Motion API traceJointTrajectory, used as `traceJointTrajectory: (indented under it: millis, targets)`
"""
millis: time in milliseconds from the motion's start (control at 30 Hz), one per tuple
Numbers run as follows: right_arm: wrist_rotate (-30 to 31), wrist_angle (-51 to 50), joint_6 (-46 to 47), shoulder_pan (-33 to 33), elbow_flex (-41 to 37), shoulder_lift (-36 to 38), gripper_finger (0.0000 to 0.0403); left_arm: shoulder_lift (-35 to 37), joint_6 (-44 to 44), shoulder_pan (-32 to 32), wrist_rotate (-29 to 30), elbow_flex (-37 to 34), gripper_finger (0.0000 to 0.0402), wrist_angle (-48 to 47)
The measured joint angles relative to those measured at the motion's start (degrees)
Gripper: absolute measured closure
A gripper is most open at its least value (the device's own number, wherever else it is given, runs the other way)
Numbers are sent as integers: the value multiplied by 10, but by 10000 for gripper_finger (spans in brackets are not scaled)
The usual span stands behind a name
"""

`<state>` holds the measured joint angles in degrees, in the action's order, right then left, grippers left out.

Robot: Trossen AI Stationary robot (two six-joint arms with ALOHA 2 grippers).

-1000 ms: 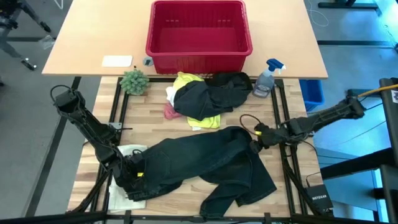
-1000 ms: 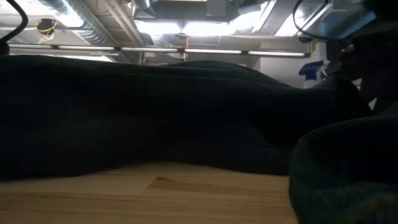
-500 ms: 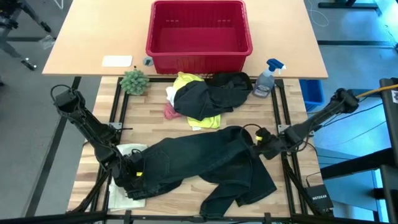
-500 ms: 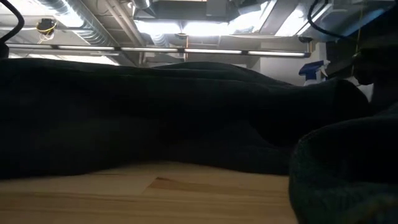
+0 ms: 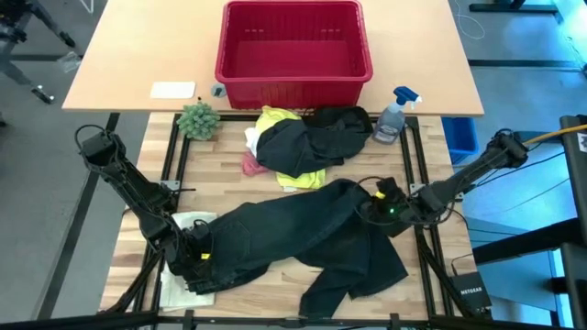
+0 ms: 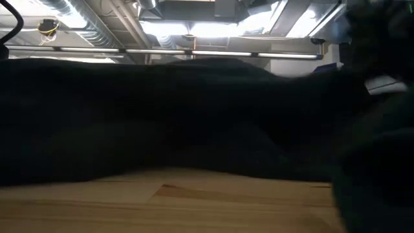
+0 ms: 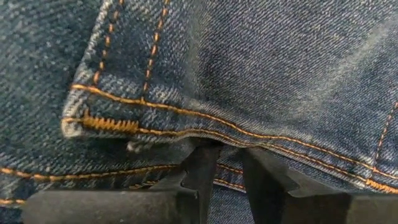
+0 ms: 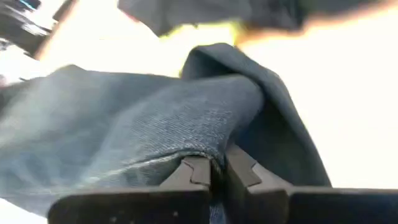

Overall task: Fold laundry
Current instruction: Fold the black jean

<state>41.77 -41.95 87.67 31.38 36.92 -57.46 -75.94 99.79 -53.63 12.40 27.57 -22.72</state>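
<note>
The dark trousers lie spread across the middle of the table, filling the low view. My left gripper is at their near-left end, shut on stitched denim. At their right edge, my right gripper is shut on a raised fold. Behind them is a pile: a yellow T-shirt under a black garment, with a pink cloth and a white cloth at its left. My left gripper pinches a stitched edge of the trousers with orange thread between its two fingers. The fingers come steeply from above. The cloth around them lies flat on the table. My right gripper pinches a fold at the trousers' right edge between its two fingers. It comes slanting down from the table's right side. The fold stands up off the table, and the rest of the trousers lies on it.
A red basket stands on the far table, with a spray bottle and a small plant in front of it. A flat white item lies under the trousers' left end. A blue bin stands off the right edge.
My right gripper has moved slightly toward the table's far edge, turning and rising. The trousers' right edge has risen into a bunched fold with it; their left end has stayed put.
</note>
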Motion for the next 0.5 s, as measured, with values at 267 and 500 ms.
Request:
traceJointTrajectory:
  millis: [267, 500]
  targets:
    - [47, -68, -219, -24, 173, -3, 400, 0, 1, 0, 31, -2, 326, 0]
    - [-64, -48, -356, -63, 198, -3, 401, 0, 0, 0, 40, -2, 325, -1]
